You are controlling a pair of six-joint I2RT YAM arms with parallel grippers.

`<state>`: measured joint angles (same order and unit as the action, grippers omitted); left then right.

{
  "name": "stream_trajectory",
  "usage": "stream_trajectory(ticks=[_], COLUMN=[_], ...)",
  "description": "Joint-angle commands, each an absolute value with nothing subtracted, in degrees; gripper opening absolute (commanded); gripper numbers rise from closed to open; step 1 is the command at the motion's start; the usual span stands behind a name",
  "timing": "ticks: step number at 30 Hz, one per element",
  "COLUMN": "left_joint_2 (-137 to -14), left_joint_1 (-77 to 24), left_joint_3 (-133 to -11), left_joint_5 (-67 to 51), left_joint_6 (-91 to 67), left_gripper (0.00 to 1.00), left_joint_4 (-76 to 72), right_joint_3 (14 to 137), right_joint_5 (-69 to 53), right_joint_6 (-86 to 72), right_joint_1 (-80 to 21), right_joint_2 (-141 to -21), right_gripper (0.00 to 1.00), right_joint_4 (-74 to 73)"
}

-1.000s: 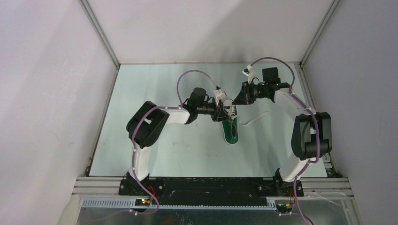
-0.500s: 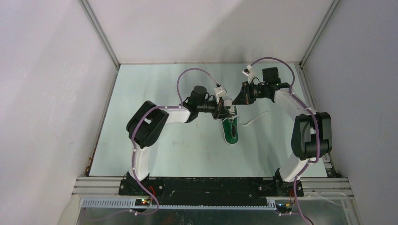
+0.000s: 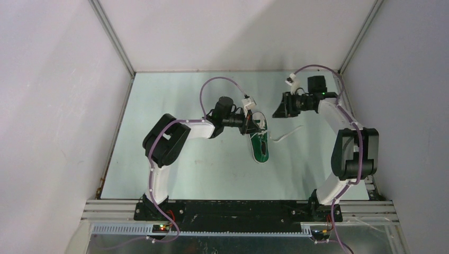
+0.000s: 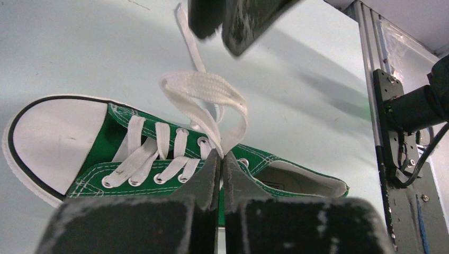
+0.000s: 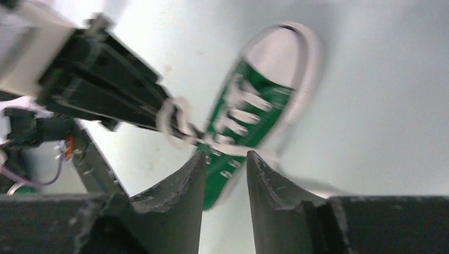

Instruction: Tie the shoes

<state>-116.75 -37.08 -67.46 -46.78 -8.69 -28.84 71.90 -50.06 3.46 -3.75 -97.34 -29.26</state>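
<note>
On pale green table (image 3: 174, 159), boxed by white walls (image 3: 53, 106), green sneaker (image 3: 260, 148) is lying near centre. Left gripper (image 4: 221, 157) is clamping fully closed on white lace loop (image 4: 204, 87). Right gripper (image 3: 279, 111) is hovering at sneaker's 2 o'clock, fingers parted, gripping nothing. Overhead, left gripper is covering sneaker's left edge by the laces; right wrist view is smearing.

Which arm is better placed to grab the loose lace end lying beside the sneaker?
Probably right. The left pincer is shut on the lace loop over the sneaker. The right pincer is open, empty, and on the loose lace end's side.
</note>
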Motion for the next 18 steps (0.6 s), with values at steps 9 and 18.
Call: stream_trajectory(ticks=[9,18], left_joint_2=[-115.83,-113.91], left_joint_1=[-36.83,-36.87], left_joint_3=[-67.78,-67.64], left_joint_5=[-49.11,-49.45], left_joint_6=[-9.78,-6.82], left_gripper=[0.00,0.00], left_joint_4=[-29.36,-23.88], right_joint_3=[73.48,77.36], right_joint_5=[-11.45,1.49], right_joint_6=[-11.06,-24.37], right_joint_1=[3.60,0.94], right_joint_2=[-97.95,-105.25], right_gripper=[0.45,0.44], right_joint_4=[-42.50,-41.30])
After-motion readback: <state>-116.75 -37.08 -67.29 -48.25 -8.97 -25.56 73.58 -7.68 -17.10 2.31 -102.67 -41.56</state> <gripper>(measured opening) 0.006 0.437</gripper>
